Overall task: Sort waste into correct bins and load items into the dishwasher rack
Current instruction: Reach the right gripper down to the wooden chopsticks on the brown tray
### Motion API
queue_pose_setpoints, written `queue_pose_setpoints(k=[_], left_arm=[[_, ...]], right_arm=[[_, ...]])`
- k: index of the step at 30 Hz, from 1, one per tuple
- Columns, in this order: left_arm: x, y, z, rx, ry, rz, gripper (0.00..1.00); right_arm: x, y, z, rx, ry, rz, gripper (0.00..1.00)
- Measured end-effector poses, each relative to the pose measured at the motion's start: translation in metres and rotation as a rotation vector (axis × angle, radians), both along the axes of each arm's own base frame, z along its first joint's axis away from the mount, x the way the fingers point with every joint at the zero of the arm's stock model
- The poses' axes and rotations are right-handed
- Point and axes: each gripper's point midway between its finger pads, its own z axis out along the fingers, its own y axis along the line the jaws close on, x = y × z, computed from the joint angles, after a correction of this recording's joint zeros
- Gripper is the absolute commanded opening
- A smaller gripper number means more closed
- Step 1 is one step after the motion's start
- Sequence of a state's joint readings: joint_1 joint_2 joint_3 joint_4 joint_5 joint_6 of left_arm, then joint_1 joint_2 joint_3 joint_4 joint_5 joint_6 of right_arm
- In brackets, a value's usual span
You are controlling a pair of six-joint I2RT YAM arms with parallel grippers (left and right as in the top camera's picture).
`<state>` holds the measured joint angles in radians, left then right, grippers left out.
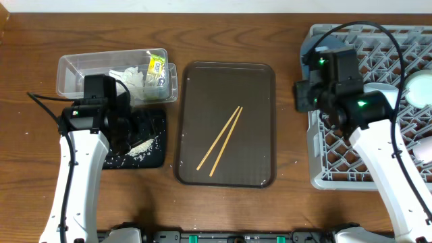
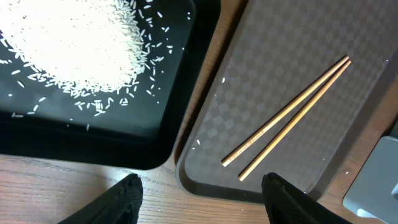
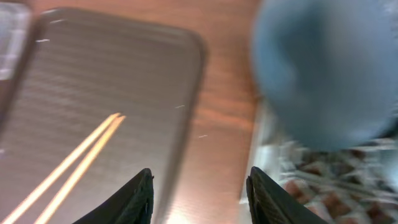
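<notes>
Loading of the 2 chopsticks (image 2: pixel 286 111), lying on the brown tray (image 2: pixel 261 50), is judged in hand. Left end effector (image 2: pixel 202 186) and right end effector (image 3: pixel 200 177) are seen released, empty; a pinch across both sticks is needed.

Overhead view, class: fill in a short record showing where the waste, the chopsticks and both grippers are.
rice: heaped in the black tray
tissue and wrapper: in the clear tub
chopsticks: side by side on the brown tray, not in the rack
left gripper: open, empty, near the black tray's corner
right gripper: open, empty, by the rack's left edge
</notes>
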<state>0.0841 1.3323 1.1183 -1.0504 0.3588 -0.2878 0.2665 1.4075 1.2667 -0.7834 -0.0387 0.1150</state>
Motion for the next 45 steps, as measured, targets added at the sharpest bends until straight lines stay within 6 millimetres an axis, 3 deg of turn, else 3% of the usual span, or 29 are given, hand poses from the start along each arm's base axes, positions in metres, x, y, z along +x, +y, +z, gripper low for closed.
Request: queue_pose_setpoints(k=[7, 11, 16, 20, 27, 40, 45], left_arm=[[0.000, 0.000, 0.000, 0.000, 0.000, 0.000, 0.64], [0.000, 0.000, 0.000, 0.000, 0.000, 0.000, 0.65], [0.000, 0.000, 0.000, 0.000, 0.000, 0.000, 0.65], [0.000, 0.000, 0.000, 0.000, -0.001, 0.000, 0.65], [0.000, 0.000, 0.000, 0.000, -0.001, 0.000, 0.65], [0.000, 0.000, 0.000, 0.000, -0.001, 0.000, 0.65], [0.000, 0.000, 0.000, 0.000, -0.001, 0.000, 0.65]], right_arm=[[-0.032, 0.074, -0.032, 0.104, 0.175, 0.099, 0.47], [-0.056, 0.125, -0.069, 0.107, 0.303, 0.149, 0.47], [-0.088, 0.163, -0.115, 0.079, 0.451, 0.131, 0.46], [-0.101, 0.171, -0.151, 0.019, 0.533, 0.069, 0.45], [-0.106, 0.161, -0.202, -0.093, 0.603, -0.022, 0.44], [-0.104, 0.154, -0.200, -0.133, 0.601, -0.055, 0.43], [-0.094, 0.163, -0.183, -0.118, 0.580, -0.049, 0.44]])
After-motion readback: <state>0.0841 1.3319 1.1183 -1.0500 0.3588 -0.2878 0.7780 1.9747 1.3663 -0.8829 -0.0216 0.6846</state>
